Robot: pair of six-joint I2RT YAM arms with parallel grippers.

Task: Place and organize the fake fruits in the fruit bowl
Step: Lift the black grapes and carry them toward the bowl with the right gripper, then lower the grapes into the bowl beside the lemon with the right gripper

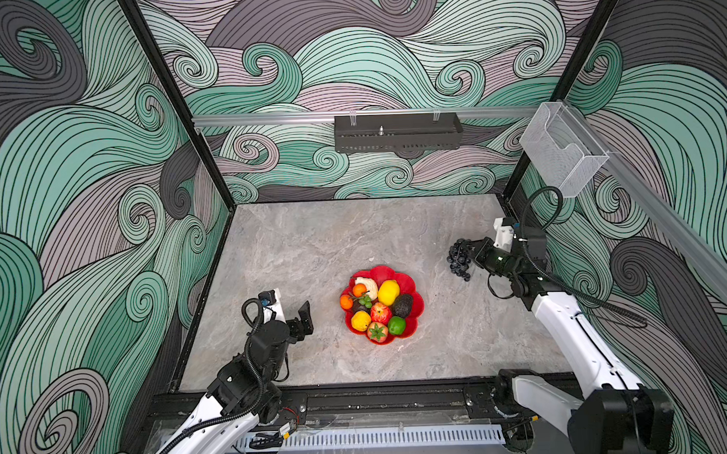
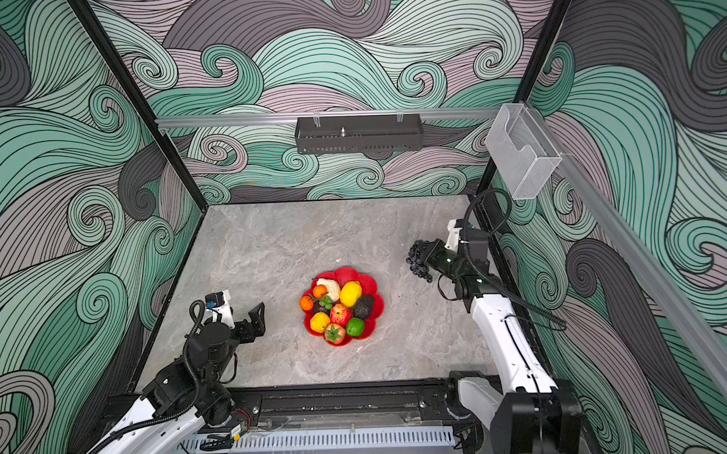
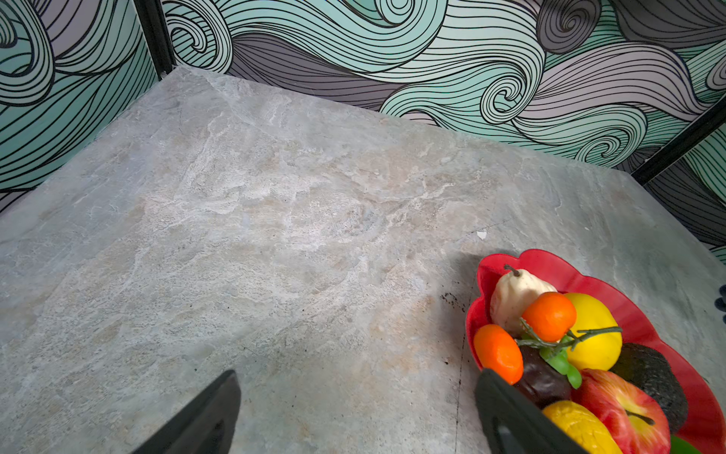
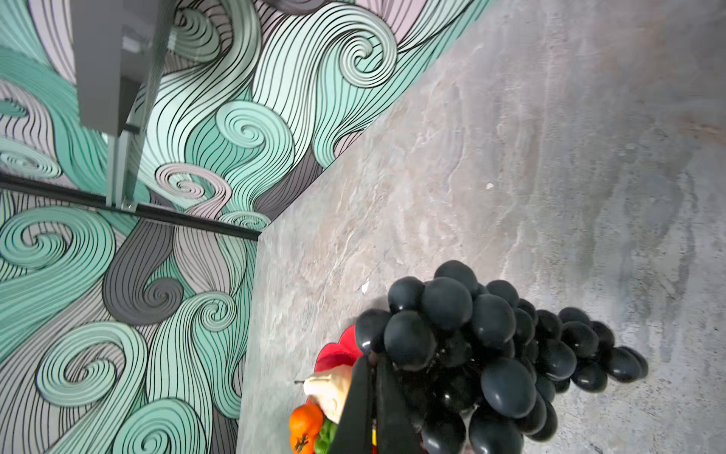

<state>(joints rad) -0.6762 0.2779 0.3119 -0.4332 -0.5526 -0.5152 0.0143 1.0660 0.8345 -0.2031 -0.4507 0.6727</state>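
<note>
The red fruit bowl sits near the middle of the table, packed with fruit. A cream pear-shaped piece and two tangerines lie along its far left side, with a lemon and an avocado to the right. An apple sits in the centre, and a second lemon, a strawberry and a lime fill the near edge.

The grape bunch is outside the bowl, well off to its right. The right gripper is clenched on the bunch's top. The left gripper is spread wide with nothing in it, just left of the bowl.

A black perforated tray hangs on the back rail, and a silver-white wire mesh basket hangs on the right rail.
</note>
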